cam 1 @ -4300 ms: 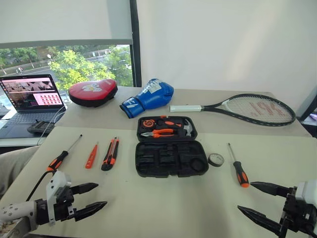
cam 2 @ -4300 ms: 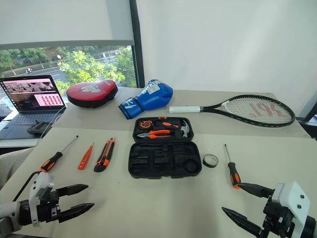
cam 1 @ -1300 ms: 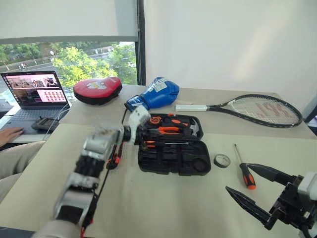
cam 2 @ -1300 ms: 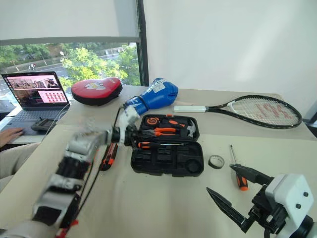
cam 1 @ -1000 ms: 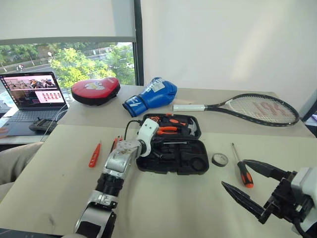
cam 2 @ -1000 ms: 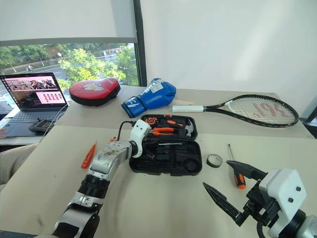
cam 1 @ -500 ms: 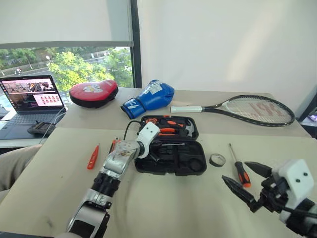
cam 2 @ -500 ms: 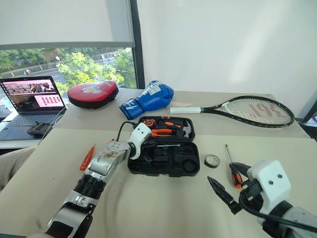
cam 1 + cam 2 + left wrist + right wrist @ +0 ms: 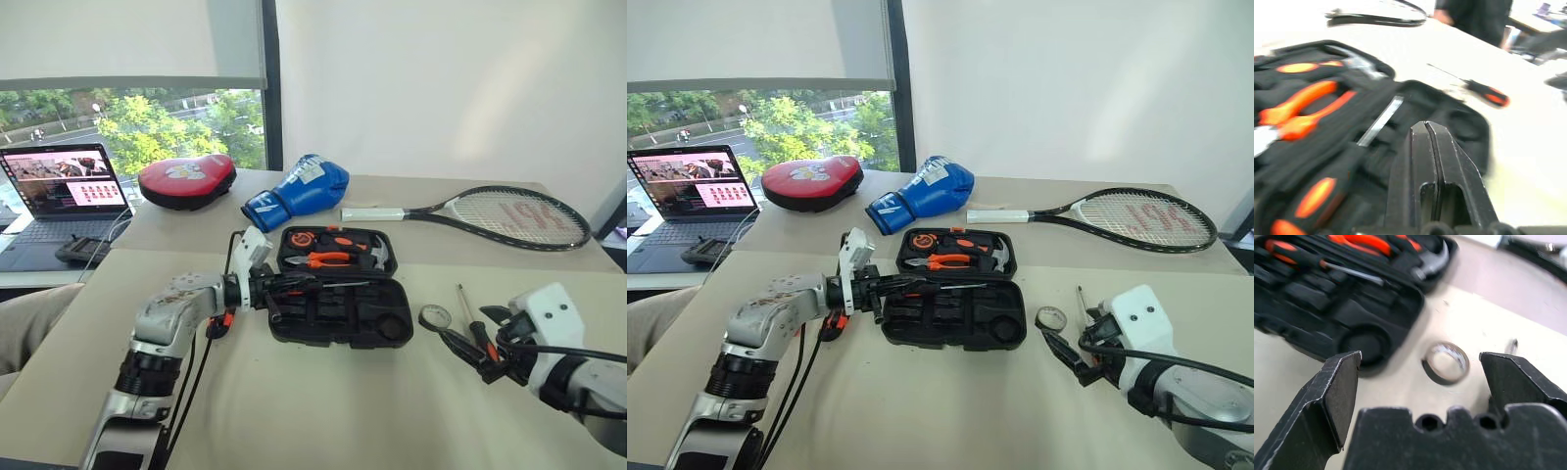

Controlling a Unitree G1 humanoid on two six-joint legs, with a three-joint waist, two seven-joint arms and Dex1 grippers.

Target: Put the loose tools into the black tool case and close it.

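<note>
Tool case (image 9: 338,311) sits mid-frame, open; your left gripper (image 9: 1428,128) hovers clenched and empty over it, right gripper (image 9: 1420,377) spread wide around the tape roll (image 9: 1445,363).

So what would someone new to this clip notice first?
Probably the open black tool case mid-table, one orange-and-black screwdriver already lying in it, with the left gripper at its left edge. Next, the right gripper, fingers spread wide around the small tape roll on the table right of the case. Behind sit a blue boxing glove and a tennis racket.
</note>
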